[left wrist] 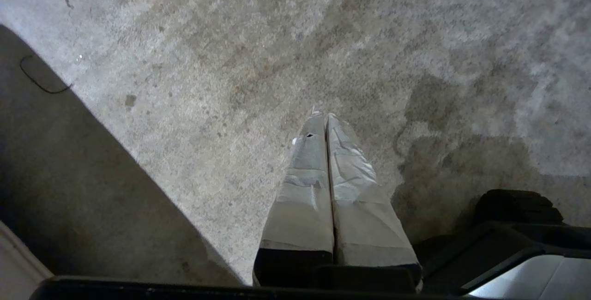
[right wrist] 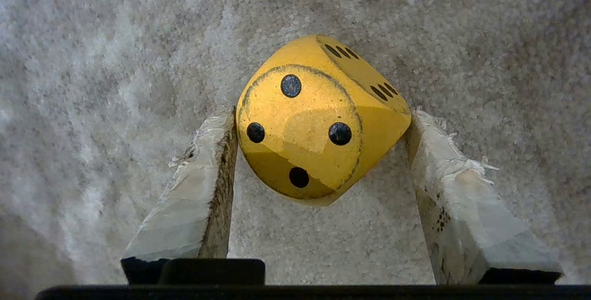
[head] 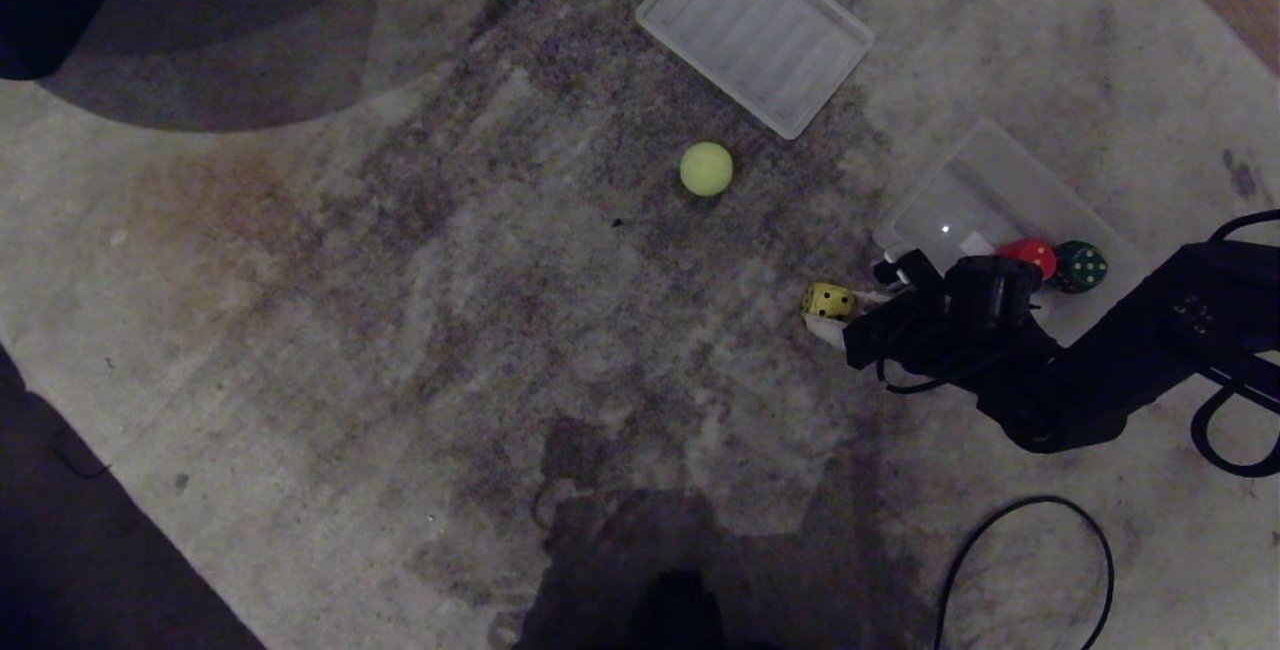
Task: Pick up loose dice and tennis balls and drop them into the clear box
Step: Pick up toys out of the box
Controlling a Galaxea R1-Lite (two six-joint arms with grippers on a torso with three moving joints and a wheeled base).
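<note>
The yellow die (head: 828, 301) (right wrist: 318, 115) lies on the pale carpet just left of the clear box (head: 985, 185). My right gripper (head: 842, 316) (right wrist: 322, 117) reaches in low from the right, and its taped fingertips (right wrist: 217, 152) press against the die's two sides. Inside the box sit a red die (head: 1030, 252) and a dark green die (head: 1081, 267). One tennis ball (head: 706, 169) rests loose on the carpet farther out, to the left of the box. In the left wrist view my left gripper (left wrist: 325, 117) hangs shut and empty over bare carpet.
A flat ribbed translucent tray (head: 755, 30) lies beyond the ball. A black cable loop (head: 1030, 570) curls on the carpet near my right side. Dark floor borders the carpet at the lower left (head: 80, 550).
</note>
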